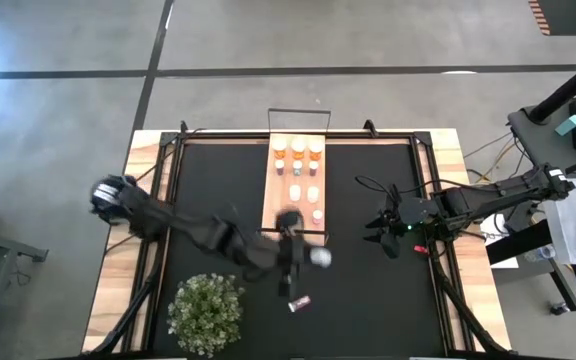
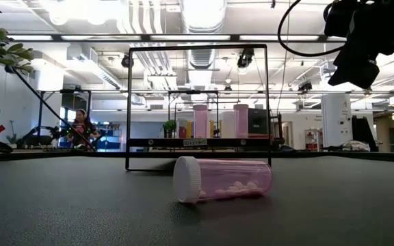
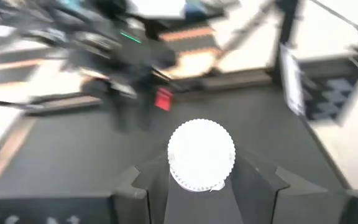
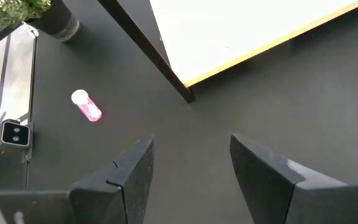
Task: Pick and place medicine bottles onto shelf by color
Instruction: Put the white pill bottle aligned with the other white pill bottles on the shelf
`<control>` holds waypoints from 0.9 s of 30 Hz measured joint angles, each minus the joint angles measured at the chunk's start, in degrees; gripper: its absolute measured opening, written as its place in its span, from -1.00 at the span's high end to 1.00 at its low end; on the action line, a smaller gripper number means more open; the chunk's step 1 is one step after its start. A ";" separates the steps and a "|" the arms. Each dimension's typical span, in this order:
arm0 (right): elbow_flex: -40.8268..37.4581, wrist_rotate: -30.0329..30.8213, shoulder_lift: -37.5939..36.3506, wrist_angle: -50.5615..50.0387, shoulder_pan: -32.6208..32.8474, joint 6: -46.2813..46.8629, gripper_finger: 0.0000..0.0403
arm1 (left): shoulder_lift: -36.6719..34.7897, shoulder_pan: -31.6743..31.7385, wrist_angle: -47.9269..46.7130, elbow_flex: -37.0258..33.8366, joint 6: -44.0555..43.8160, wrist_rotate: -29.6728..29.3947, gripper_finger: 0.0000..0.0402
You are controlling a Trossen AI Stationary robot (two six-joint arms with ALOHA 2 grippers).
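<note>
From above, my left tool (image 1: 308, 257) sits just off the near end of the long light-wood shelf (image 1: 276, 190), clamped on a small white-capped medicine bottle (image 1: 320, 257); I judge it is carried high so it can clear the thin wire rail before going down into a row. Ten or so white-capped bottles already stand on the board, orange-bodied ones (image 1: 297, 152) at the far end and paler ones (image 1: 313, 194) nearer me, which suggests the colours are being kept apart. One pink bottle (image 1: 299, 301) lies on the black mat (image 1: 368, 300) between the shelf and the bushy green plant (image 1: 206, 310). My right tool (image 1: 384, 232) waits over the mat to the right of the shelf. At bench level, the pink bottle (image 2: 223, 180) lies on its side, white cap to the left, pills visible inside, in front of the shelf's wire frame (image 2: 197, 106). Through the left wrist camera, the bottle's ribbed white cap (image 3: 201, 154) faces the lens, gripped between my fingers (image 3: 257, 183). Through the right wrist camera, my right fingers (image 4: 129, 174) stand wide apart with nothing between them, the pink bottle (image 4: 86, 106) well off.
</note>
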 joint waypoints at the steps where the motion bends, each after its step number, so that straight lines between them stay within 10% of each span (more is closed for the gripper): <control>1: 0.00 -0.02 0.00 0.06 0.00 0.02 0.00 | -1.76 0.90 -0.35 0.00 0.04 -1.50 0.38; 17: 0.00 -0.02 0.00 0.35 0.00 0.02 0.00 | -9.84 17.60 -28.34 -1.46 -3.54 -10.04 0.38; 27: 0.00 -0.02 0.00 0.39 0.00 0.02 0.00 | -10.55 27.18 -26.96 -11.25 -3.71 -8.14 0.38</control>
